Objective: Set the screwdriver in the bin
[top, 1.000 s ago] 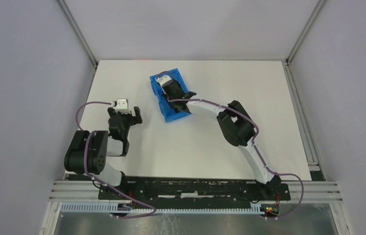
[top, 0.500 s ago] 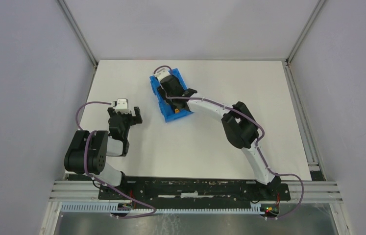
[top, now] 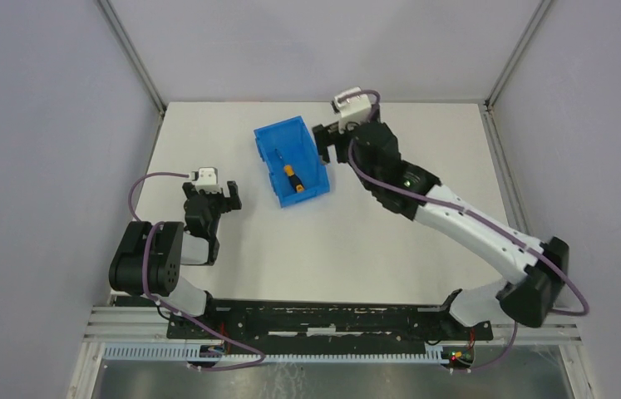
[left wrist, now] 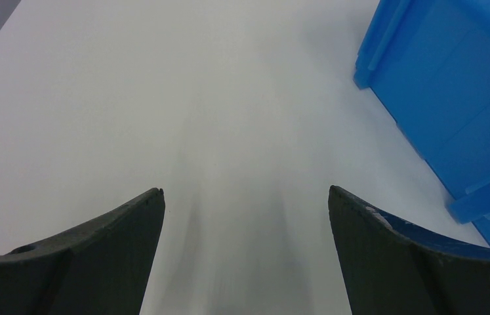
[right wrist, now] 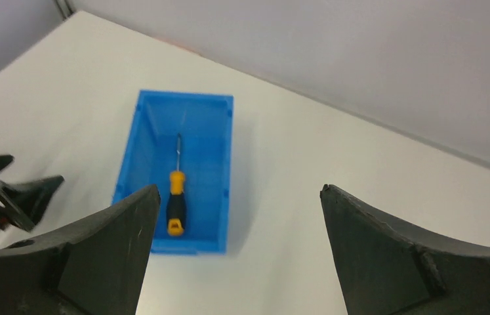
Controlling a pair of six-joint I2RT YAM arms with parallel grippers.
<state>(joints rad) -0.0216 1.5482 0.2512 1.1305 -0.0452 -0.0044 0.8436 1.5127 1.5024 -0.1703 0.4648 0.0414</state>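
The blue bin sits on the white table, back centre. Inside it lies the screwdriver, orange-and-black handle toward the near end, thin shaft pointing away. My right gripper hangs open and empty above the table just right of the bin's far end. In the right wrist view the bin and the screwdriver lie well below and left of that gripper. My left gripper rests open and empty left of the bin. The left wrist view shows the left gripper over bare table, the bin at right.
Grey walls and metal frame posts close off the table at the back and sides. The left gripper shows at the left edge of the right wrist view. The arm bases sit on a rail at the near edge.
The right gripper was down inside the bin, shut; it has opened, left the screwdriver lying in the bin, and risen away to the right. The left arm has not moved.
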